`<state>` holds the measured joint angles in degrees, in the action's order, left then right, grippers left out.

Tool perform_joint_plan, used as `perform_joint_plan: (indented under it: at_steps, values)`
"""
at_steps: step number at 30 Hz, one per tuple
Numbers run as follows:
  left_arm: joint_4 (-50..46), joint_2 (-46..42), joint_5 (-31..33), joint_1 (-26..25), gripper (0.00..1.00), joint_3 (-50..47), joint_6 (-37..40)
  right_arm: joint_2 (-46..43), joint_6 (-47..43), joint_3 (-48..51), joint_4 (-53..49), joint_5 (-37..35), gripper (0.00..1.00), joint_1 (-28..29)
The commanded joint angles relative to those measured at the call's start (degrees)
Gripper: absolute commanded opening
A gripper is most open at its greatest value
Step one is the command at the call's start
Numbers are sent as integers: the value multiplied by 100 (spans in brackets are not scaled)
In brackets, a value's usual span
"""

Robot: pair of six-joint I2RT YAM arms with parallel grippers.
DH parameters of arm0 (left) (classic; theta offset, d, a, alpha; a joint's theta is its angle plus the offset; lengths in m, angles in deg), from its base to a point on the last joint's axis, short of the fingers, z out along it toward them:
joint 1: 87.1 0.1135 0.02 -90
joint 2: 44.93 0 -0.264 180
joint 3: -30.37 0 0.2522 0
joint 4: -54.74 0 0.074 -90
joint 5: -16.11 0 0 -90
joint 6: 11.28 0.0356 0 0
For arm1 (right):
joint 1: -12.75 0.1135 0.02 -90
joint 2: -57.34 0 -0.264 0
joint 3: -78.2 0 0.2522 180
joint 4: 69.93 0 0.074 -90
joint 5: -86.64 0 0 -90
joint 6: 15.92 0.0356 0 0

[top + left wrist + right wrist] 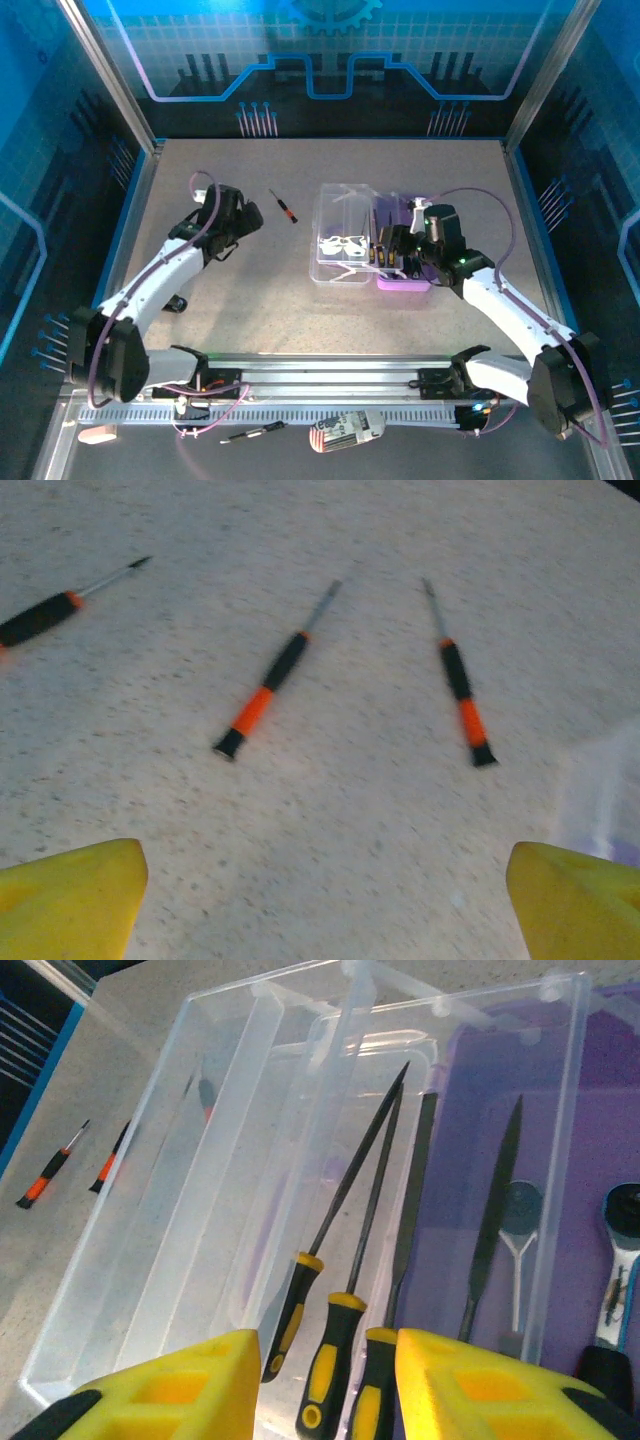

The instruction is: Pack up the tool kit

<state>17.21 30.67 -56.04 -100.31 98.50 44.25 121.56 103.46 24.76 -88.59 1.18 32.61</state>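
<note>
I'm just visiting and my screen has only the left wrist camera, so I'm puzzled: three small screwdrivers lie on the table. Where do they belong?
Observer: In the tool kit, lying open further right on the table.
Visitor: Anything in it yet?
Observer: Yes, thin files with yellow-and-black handles lie inside.
Visitor: What's the other arm doing?
Observer: The right gripper hovers over the kit's purple base, jaws apart, holding nothing.

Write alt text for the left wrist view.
Three thin black-and-orange screwdrivers lie apart on a speckled table: the left screwdriver cut off by the frame edge, the middle screwdriver and the right screwdriver whole. The left gripper hovers above the table, its yellow fingers wide apart and empty, at the bottom corners.
</note>
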Motion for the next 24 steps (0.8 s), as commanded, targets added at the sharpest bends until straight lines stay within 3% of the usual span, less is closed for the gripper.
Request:
perform_joint_plan:
  at_steps: [1, 9, 15, 21, 24]
  values:
    - [-149, 677, -169, 356, 90, 479, 121, -125, 152, 144, 440, -242, 40, 41]
    - [-793, 1931, -575, 1802, 86, 1716, -249, -300, 327, 307, 543, -284, 39, 44]
    - [-1014, 2889, -789, 2541, 90, 2471, 219, -357, 383, 321, 534, -168, 42, 45]
    - [-802, 3646, -1760, 2894, 90, 2597, 481, -332, 412, 338, 578, -106, 44, 40]
    - [-739, 3783, -1859, 2928, 91, 2554, 494, -314, 402, 330, 601, -76, 45, 45]
